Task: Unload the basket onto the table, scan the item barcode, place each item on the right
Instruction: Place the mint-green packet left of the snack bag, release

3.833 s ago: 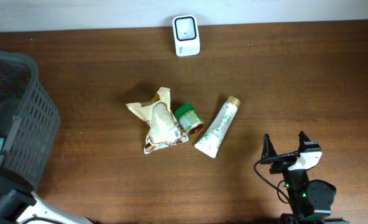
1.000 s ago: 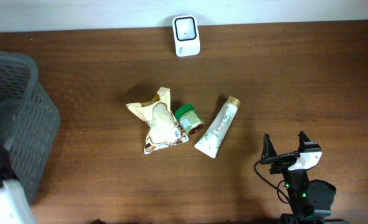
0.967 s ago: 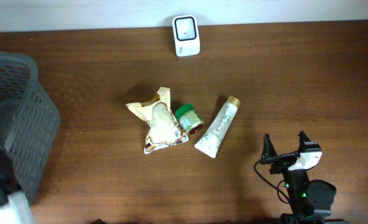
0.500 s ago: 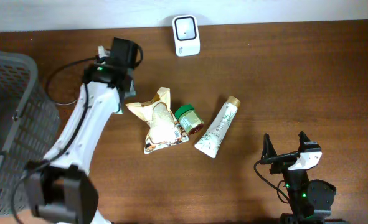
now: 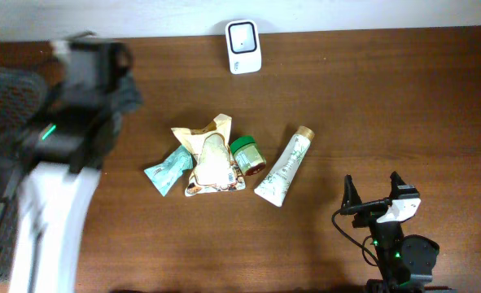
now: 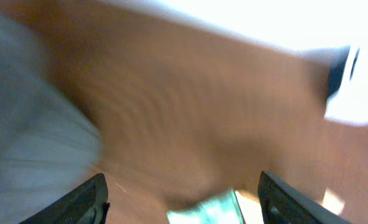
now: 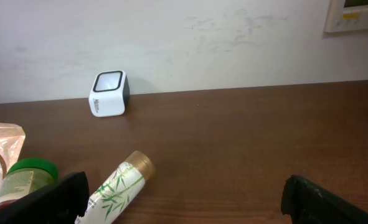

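A small teal packet [image 5: 168,168] lies on the table against the left side of a beige snack bag [image 5: 210,156]. My left gripper [image 5: 124,96] is a blur up and to the left of it, open and empty; in the left wrist view [image 6: 184,200] its fingers stand wide apart with the teal packet [image 6: 208,210] low between them. The white scanner [image 5: 243,46] stands at the table's far edge. My right gripper [image 5: 373,191] rests open at the front right [image 7: 184,205], holding nothing.
A green-lidded jar [image 5: 246,155] and a white bamboo-print tube [image 5: 285,167] lie right of the snack bag. A dark mesh basket [image 5: 4,163] fills the left edge, partly behind my left arm. The right wrist view shows the scanner [image 7: 109,93], tube [image 7: 118,186] and wall.
My left arm swung out from the basket to the table, opened, and left the teal packet beside the snack bag, which shifted slightly. It now moves back leftward. The right arm has not moved.
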